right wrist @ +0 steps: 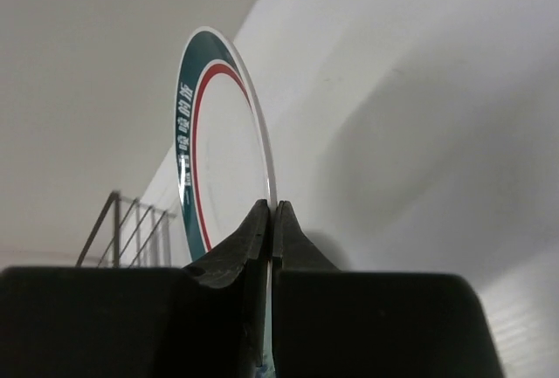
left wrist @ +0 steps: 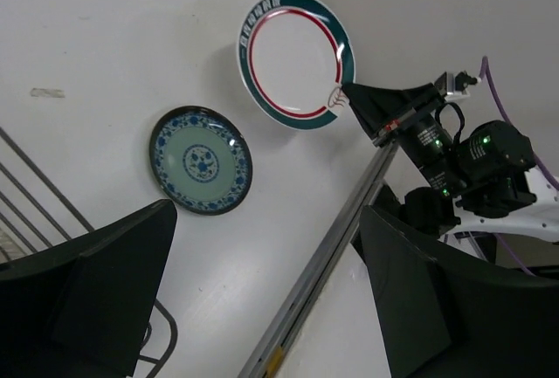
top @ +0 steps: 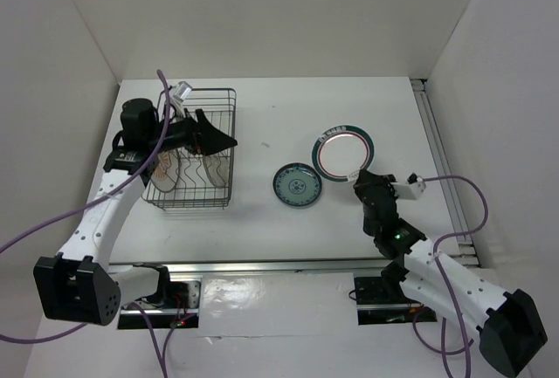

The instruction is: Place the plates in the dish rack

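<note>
The dark wire dish rack (top: 224,106) stands at the left. Two plates stand in it, one with an orange pattern (top: 169,169) and a greyish one (top: 213,168). My left gripper (top: 217,142) hangs open and empty over the rack's right side; its fingers (left wrist: 105,299) are wide apart. The teal-blue plate (top: 297,184) lies flat mid-table and shows in the left wrist view (left wrist: 201,161). My right gripper (top: 359,178) is shut on the near rim of the large white plate with a green-and-red rim (top: 343,150), seen edge-on in the right wrist view (right wrist: 218,134).
A metal rail (top: 288,265) runs along the table's near edge and another along the right edge (top: 437,151). White walls enclose the back and both sides. The rack's wires (right wrist: 122,221) show far behind the held plate.
</note>
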Tool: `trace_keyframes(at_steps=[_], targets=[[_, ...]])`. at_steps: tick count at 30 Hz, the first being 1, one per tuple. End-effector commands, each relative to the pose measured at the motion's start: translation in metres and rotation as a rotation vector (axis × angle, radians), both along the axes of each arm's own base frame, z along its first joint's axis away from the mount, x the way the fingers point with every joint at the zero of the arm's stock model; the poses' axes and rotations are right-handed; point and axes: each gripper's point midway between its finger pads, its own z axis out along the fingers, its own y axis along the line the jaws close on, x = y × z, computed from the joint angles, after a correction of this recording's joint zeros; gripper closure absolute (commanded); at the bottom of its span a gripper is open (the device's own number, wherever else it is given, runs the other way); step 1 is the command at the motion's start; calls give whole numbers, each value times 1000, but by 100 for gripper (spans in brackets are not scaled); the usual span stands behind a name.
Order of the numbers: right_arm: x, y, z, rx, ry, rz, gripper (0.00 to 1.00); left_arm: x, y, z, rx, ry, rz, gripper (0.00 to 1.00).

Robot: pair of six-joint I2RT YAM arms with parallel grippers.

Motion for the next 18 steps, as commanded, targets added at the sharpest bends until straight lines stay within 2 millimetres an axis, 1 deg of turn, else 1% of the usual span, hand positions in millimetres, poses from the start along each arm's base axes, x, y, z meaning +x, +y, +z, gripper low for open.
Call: trace_keyframes(at_steps=[1,2,4,5,6,7,9,10,11,12,13,15,16,17,18], targets=[[13,35,83,-31,-308,201,100,-5,-10,13,-21,-68,-79,0],[14,55,96,-35,-366,313,100,-4,-10,14,-22,-77,-79,0],[14,78,116,-93,-429,436,100,-2,-10,11,-26,-59,-78,0],[13,90,121,-101,-450,494,100,1,-10,10,-26,-59,-78,0],[11,110,124,-98,-474,591,100,1,-10,10,-26,-59,-78,0],[10,118,125,-95,-491,633,100,1,-10,10,-26,-59,-78,0],[7,133,134,-63,-541,703,100,3,-9,8,-21,-50,-60,0],[6,137,137,-60,-559,726,100,5,-8,9,-9,-62,-49,0],[4,142,137,-51,-565,747,100,9,-4,3,13,-48,-13,0],[3,149,141,-51,-574,785,100,12,-1,-1,27,-40,10,0],[3,154,138,-51,-578,808,100,15,2,-4,43,-35,34,0],[1,163,151,-26,-617,850,100,20,10,-11,83,-28,95,0],[0,170,148,-28,-621,888,100,22,12,-10,90,-27,112,0],[-1,174,157,-15,-646,907,100,28,17,-12,111,-35,150,0],[-4,180,159,-17,-656,942,100,29,21,-19,134,-14,170,0]])
